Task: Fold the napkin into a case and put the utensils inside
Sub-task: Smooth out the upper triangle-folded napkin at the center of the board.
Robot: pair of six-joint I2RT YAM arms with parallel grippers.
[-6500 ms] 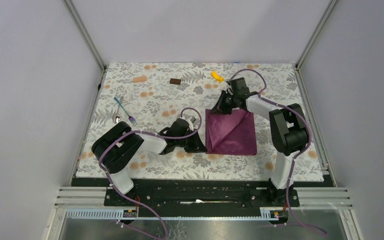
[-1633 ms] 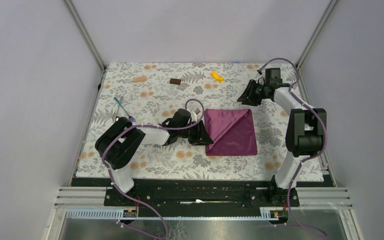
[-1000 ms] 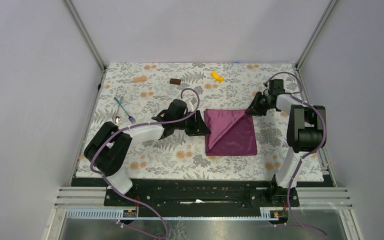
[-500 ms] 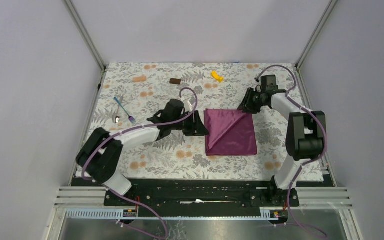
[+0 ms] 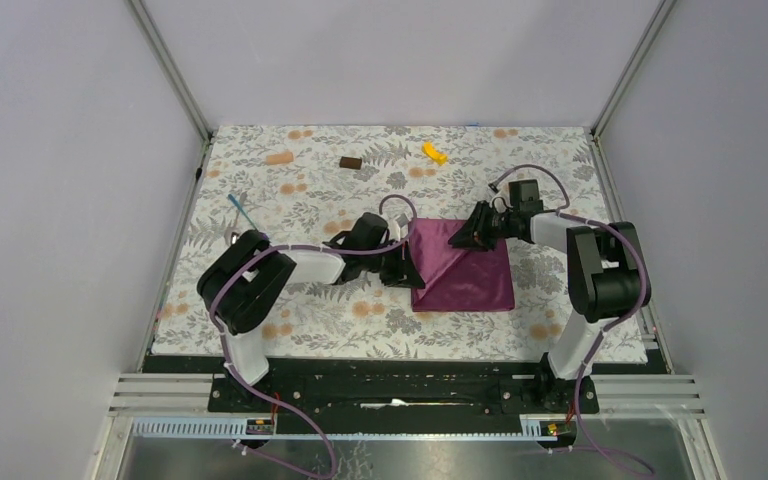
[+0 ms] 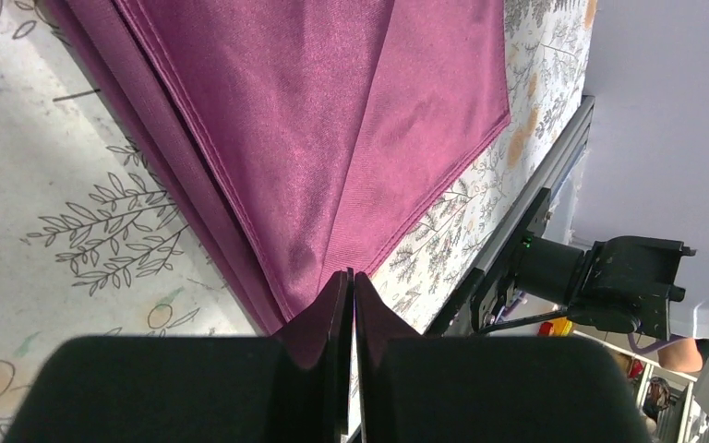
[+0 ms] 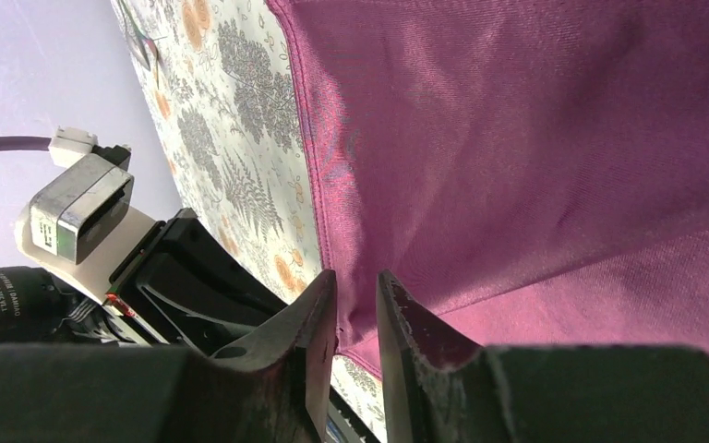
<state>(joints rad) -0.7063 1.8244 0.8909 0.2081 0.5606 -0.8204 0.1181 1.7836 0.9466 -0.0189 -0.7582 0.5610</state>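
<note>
From above, the napkin [image 5: 465, 272] lies folded on the desk [image 5: 560, 300], right of centre, with a diagonal crease across it. The left jaws are over its left edge. The right jaws are over the napkin, in from its far edge. The fork [image 5: 239, 206] lies well apart at the desk's left side, its near end hidden behind the left arm [image 5: 290, 265]. A yellow piece [image 5: 434, 152] and a brown block [image 5: 351, 162] rest near the far edge.

Left wrist: the left jaws are closed to a hairline gap, just above the edge of the napkin [image 6: 332, 138]. Its stacked layers show along one side.

Right wrist: the right jaws are nearly closed. The narrow slot between them is empty, with the edge of the napkin [image 7: 535, 138] and the desk [image 7: 240, 157] showing through it. The left arm's wrist [image 7: 102, 240] shows just beyond.
</note>
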